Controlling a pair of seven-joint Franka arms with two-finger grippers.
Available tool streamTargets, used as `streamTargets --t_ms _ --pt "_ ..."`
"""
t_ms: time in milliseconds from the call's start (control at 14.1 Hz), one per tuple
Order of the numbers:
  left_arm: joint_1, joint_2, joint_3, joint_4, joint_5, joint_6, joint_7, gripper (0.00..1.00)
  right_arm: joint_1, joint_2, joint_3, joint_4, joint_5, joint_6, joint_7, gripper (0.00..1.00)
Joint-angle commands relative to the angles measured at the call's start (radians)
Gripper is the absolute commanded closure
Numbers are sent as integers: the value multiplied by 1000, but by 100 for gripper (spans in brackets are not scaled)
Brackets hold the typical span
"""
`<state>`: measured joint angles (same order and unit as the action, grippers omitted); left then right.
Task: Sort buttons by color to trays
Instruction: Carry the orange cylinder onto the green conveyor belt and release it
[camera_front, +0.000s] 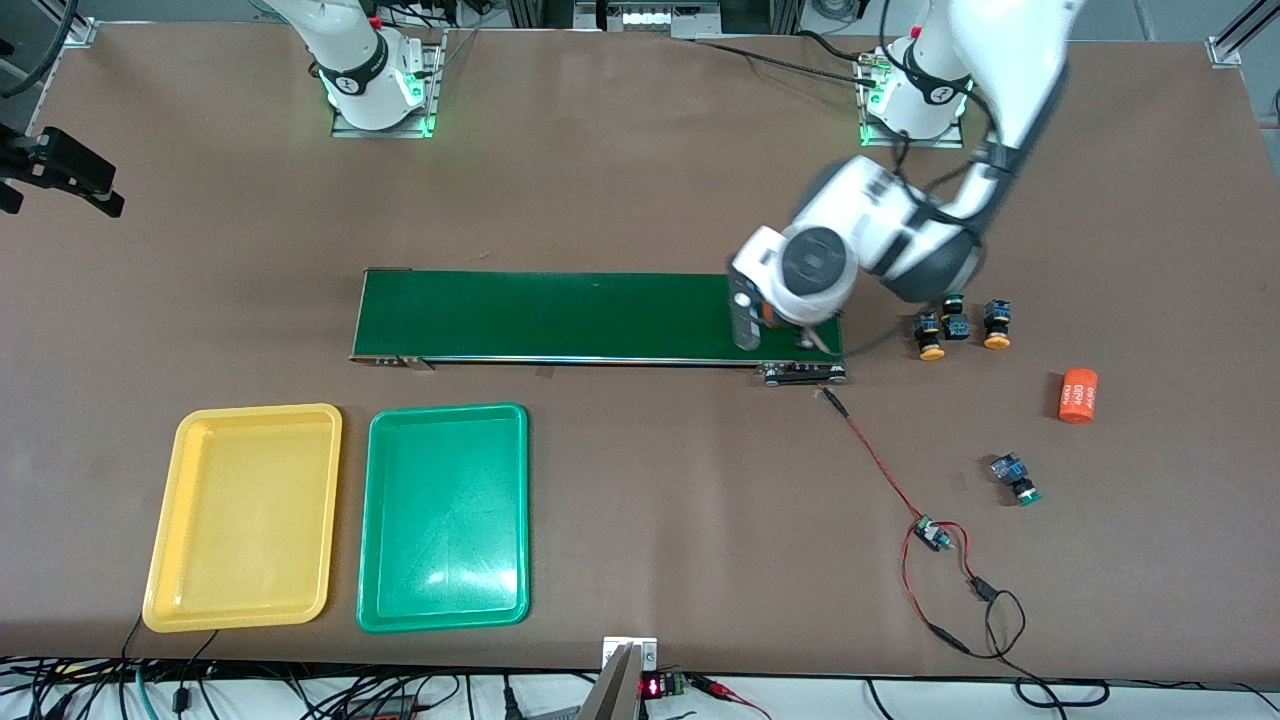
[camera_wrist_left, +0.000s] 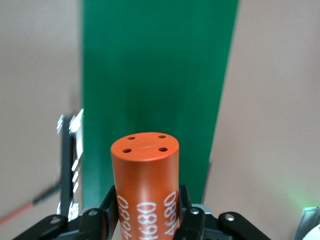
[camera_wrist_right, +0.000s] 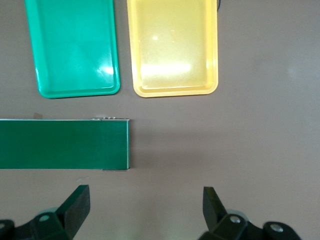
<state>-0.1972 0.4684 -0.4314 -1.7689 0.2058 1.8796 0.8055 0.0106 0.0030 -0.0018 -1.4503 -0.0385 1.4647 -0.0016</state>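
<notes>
My left gripper (camera_front: 778, 335) is shut on a large orange cylinder (camera_wrist_left: 145, 175) with white numbers, not a button, over the dark-green belt's (camera_front: 550, 315) end toward the left arm's end of the table. Two orange-capped buttons (camera_front: 930, 348) (camera_front: 996, 338) and a dark one (camera_front: 955, 315) lie grouped on the table beside that belt end. A green-capped button (camera_front: 1018, 480) lies nearer the front camera. The yellow tray (camera_front: 245, 515) and green tray (camera_front: 445, 520) sit side by side, empty. In the right wrist view my right gripper (camera_wrist_right: 145, 210) hangs open over bare table.
A second orange cylinder (camera_front: 1077, 395) lies on its side near the grouped buttons. A small circuit board (camera_front: 932, 535) on red-black wires trails from the belt end toward the front edge. Both trays (camera_wrist_right: 172, 50) (camera_wrist_right: 75, 50) and the belt (camera_wrist_right: 60, 145) show in the right wrist view.
</notes>
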Motion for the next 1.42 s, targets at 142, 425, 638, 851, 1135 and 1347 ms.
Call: streamTargets --t_ms 142,425,638,851,1135,1347 --pt "19 -11 -4 -112 29 128 27 83 31 38 11 4 19 6 8 0" --pt "22 9 -3 -112 35 145 30 1 40 48 0 -15 20 -18 12 0" --pt "21 9 -4 -109 34 144 31 0 22 77 0 -13 5 9 41 0" --pt "24 -23 -7 -86 30 98 15 0 12 80 0 -12 5 38 41 0" --pt "80 -90 -4 -18 17 -58 -295 0 22 63 2 -10 2 19 37 0" --pt "160 -82 5 70 18 -131 -559 0 15 68 0 -12 2 19 46 0"
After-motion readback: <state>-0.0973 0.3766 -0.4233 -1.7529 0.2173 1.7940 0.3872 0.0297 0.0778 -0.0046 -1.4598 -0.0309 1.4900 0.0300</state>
